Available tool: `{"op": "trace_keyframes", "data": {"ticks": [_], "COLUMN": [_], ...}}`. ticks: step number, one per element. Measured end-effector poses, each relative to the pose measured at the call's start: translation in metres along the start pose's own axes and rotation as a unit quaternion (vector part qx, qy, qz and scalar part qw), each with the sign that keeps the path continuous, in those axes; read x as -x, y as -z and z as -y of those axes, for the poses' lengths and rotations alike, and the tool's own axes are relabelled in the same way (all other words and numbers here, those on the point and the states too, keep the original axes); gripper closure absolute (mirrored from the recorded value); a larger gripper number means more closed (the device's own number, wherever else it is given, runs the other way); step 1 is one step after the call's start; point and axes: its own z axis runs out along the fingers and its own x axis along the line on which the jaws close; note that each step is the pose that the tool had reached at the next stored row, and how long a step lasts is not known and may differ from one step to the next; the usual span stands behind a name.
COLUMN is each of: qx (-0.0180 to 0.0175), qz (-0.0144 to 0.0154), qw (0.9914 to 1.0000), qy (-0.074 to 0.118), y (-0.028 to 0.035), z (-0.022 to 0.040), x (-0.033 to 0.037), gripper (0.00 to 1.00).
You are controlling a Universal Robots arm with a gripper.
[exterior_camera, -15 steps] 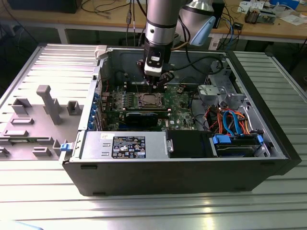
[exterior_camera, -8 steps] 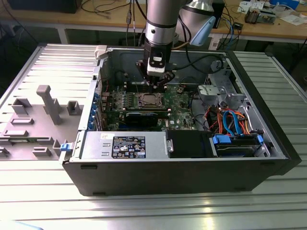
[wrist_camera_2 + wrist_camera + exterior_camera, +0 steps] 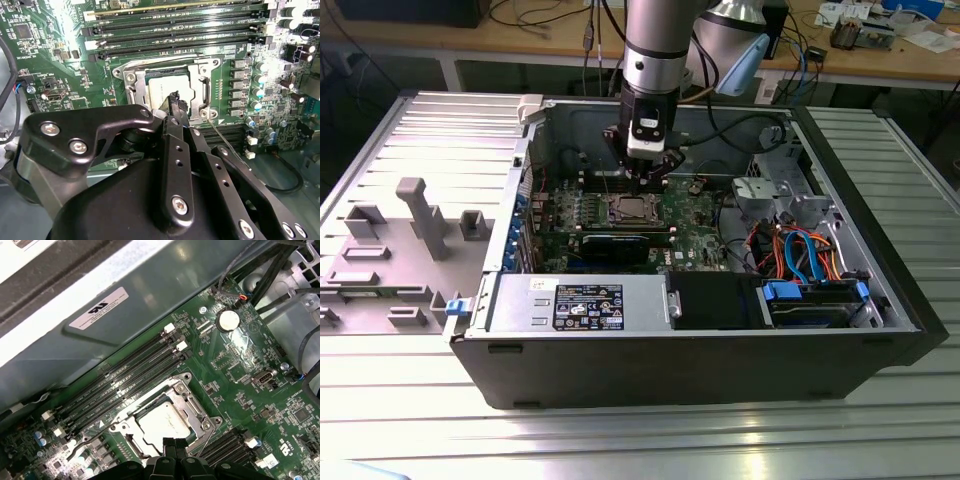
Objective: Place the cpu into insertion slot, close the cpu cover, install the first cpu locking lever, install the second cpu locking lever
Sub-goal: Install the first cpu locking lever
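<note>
the cpu (image 3: 167, 89) lies flat in the insertion slot (image 3: 122, 71), and the cpu cover (image 3: 204, 85) is folded down around it to pin it there. the gripper (image 3: 175, 100) has its fingers pressed together, holding nothing, its tip at the cover's edge, likely for pushing. a thin lever (image 3: 225, 142) sticks out beside it, seemingly unlatched.

Matt silvery metal cpu (image 3: 162, 426), shiny metal cpu cover (image 3: 199, 415) (gripper (image 3: 173, 444) matt black)

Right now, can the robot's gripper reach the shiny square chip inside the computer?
Probably yes. The gripper hangs just above the chip, near its edge, with nothing between them. The metal frame only goes around the chip, leaving its top bare.
</note>
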Motion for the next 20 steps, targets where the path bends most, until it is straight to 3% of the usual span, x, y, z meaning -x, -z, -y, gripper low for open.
{"op": "trace_keyframes", "data": {"ticks": [20], "qx": [-0.0003], "qz": [0.0011], "qw": [0.99983], "qy": [0.018], "y": [0.0], "z": [0.0], "x": [0.0], "gripper": [0.89]}}
